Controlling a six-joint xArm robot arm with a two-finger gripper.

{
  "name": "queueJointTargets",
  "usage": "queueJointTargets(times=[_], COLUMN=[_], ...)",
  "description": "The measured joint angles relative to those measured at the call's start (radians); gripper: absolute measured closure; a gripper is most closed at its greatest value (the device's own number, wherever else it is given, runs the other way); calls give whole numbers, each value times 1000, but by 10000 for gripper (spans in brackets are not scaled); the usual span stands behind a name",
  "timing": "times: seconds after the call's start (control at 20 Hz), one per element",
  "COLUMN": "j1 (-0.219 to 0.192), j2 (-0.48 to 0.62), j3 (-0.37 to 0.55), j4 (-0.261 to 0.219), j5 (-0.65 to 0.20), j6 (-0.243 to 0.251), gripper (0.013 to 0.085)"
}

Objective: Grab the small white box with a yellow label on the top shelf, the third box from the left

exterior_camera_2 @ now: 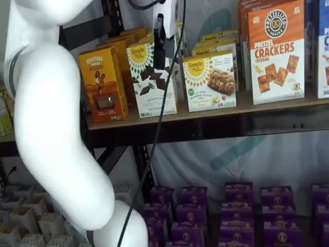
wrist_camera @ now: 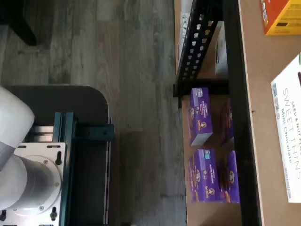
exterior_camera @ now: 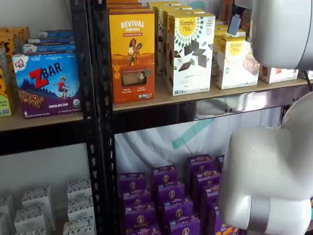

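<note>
The claw [exterior_camera_2: 160, 38] hangs spread and empty above the shelf's [exterior_camera_2: 205, 114] front edge, nearer the tall white box [exterior_camera_2: 152, 80] than the small white box [exterior_camera_2: 209, 82] beside it, so it could grab wrongly.

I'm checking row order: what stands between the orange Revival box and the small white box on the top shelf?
One box: the taller white Simple Mills box with dark chocolate squares stands between the Revival box and the small white box, in both shelf views.

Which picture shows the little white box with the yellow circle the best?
A shelf view shows the small white box best: its whole front faces the camera, unblocked, on the top shelf. In the other shelf view the box sits partly behind the white arm. The wrist view doesn't show it.
</note>
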State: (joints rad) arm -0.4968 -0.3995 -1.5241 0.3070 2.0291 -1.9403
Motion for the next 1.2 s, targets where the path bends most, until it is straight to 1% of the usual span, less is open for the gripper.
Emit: queueJointTargets(times=[0.4,0.55,0.75,0.85,1.0,1.2], j1=[-17,-38,-60,-71,-74,-73], j2=[5,9,2,4,11,50], j3=[-1,-3,16,22,25,2], j4=[9,34,68,92,110,122], j5=[-11,-23,-76,-103,-133,-138], j6=[-13,-22,-33,-36,-36,-34], gripper=[130,130,130,130,130,130])
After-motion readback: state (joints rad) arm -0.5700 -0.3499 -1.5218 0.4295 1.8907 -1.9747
